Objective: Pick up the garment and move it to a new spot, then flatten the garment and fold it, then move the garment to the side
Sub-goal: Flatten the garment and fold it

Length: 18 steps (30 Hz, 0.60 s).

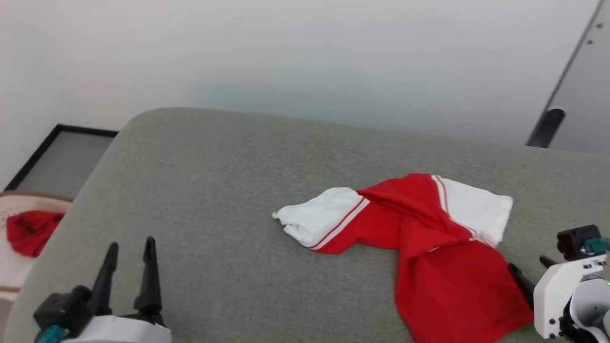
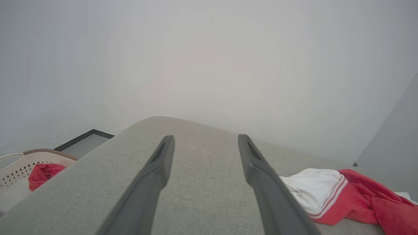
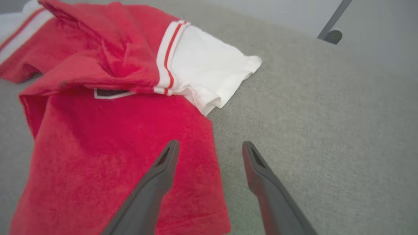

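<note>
I judge this to be the first step, the pick-up, with nothing gripped yet: the garment lies crumpled on the right half of the grey upholstered surface. Its red body trails toward the surface's near edge, and one white sleeve is flung out toward the middle of the surface. The other sleeve is bunched toward the surface's right side. A sliver of black print with a white outline peeks from under a fold, so the front is mostly tucked away. My right gripper is at the surface's near right edge, jaws spread wide and empty. One finger sits over the red cloth's side edge and the other over bare upholstery; I cannot tell whether either tip touches the fabric. My left gripper is above the surface's near left corner, well apart from the shirt, fingers likewise splayed with nothing between them. Beyond the surface's left edge a pale basket holds a small plain red cloth, which is not my target. The next move, as I see it, calls for lowering the right fingers to straddle that side edge and pinching one layer cleanly. The left arm should cross the surface toward the outflung sleeve, so the shirt lifts from two points rather than dragging in a heap.
</note>
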Tool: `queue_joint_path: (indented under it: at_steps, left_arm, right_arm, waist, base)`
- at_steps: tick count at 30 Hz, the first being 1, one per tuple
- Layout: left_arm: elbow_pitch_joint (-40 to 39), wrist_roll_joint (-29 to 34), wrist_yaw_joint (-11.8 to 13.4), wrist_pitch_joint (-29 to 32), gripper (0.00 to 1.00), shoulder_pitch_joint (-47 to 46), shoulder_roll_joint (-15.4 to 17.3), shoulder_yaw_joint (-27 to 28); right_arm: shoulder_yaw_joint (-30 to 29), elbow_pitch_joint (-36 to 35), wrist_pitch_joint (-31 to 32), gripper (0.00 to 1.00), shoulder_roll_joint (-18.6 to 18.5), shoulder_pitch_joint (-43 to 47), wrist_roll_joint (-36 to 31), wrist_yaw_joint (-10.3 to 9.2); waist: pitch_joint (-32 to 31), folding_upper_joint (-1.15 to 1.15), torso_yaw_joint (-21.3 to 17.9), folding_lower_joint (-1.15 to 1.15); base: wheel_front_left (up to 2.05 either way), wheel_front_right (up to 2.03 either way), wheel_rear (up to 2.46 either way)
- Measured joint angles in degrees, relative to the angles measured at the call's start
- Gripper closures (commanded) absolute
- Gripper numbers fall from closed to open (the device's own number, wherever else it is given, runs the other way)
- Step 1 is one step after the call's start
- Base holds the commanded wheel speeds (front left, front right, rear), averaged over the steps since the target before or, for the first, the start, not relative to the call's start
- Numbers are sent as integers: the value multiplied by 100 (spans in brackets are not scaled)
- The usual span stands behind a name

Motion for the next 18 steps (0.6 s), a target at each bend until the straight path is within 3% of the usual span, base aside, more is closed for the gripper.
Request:
queue_joint_path:
  at_steps: [7,13,14,15,18]
  left_arm:
    - [299,275,-345,0,0,-90,-463,171]
    - [402,510,-493,0,0,-258,-679,315]
    - [413,545,-500,0,0,-264,-712,344]
    - [416,567,-520,0,0,-272,-748,376]
    - [436,683,-550,0,0,-280,-825,476]
  right_arm:
    - [288,292,1679,0,-149,-267,487,1]
    - [333,726,2305,0,-38,-473,398,0]
    - [341,786,2328,43,-15,-525,382,-2]
    - [304,856,2321,100,2,-564,375,-1]
    - [243,1013,2249,100,14,-673,366,-1]
  waist:
    - [157,0,310,0]
    - [299,0,501,0]
    - [322,0,523,0]
    - [344,0,541,0]
    - [380,0,588,0]
  base:
    - [0,0,0]
    - [0,0,0]
    - [0,0,0]
    - [0,0,0]
    - [0,0,0]
